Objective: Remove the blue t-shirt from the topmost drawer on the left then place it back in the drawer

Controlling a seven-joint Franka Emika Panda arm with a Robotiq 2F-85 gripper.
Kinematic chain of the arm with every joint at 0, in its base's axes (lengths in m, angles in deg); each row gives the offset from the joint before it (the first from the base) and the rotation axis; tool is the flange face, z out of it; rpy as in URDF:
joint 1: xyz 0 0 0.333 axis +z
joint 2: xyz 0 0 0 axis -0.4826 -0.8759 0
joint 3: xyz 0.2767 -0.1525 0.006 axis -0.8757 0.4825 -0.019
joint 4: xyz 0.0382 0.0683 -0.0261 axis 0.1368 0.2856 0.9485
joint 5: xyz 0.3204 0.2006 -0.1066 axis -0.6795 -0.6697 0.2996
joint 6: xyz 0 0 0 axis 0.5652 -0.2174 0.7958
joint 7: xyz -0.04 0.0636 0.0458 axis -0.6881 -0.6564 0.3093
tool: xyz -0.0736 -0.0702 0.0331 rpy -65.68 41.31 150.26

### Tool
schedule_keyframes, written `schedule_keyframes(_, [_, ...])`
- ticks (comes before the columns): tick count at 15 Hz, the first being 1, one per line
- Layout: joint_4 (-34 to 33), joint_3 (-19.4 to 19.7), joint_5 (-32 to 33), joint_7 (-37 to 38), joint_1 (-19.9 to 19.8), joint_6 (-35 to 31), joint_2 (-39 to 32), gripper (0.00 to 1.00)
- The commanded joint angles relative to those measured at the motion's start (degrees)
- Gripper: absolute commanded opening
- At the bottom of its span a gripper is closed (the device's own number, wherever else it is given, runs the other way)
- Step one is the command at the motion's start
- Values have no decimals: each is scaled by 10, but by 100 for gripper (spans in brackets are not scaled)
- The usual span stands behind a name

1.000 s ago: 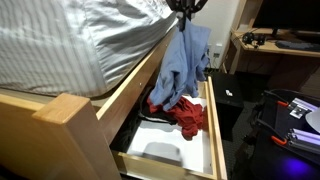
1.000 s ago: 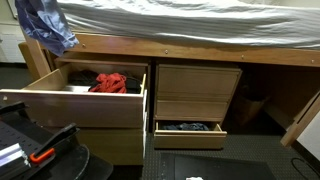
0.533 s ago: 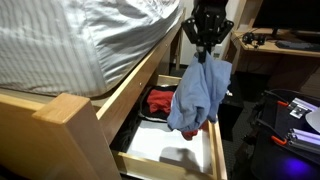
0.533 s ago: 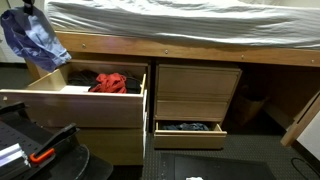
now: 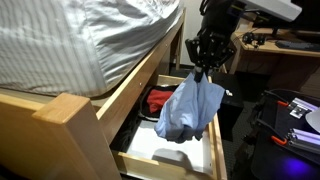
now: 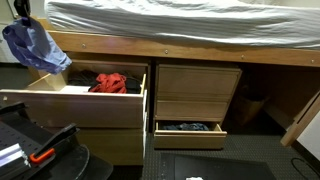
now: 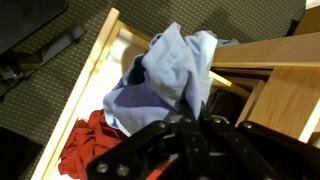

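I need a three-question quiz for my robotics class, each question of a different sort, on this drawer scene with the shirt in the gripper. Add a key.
1. True or false: the blue t-shirt lies folded inside the top drawer.
2. What else lies in that drawer? A) red clothing B) a book C) shoes
3. Seen from the bed's front, how many drawers stand open?
Key: 1 false; it hangs from the shut gripper above the drawer. 2 A. 3 two: the top left one and the lower right drawer.
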State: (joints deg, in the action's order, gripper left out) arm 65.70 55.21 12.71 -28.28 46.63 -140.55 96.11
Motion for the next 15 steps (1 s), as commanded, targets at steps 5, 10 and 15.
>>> schedule_keyframes(5, [59,-10,-21,-51,5,-124,-4,2])
schedule_keyframes(10, [67,-6,-43,-86,10,-158,-15,2])
schedule_keyframes(15, [82,-12,-120,-177,27,-225,-25,2])
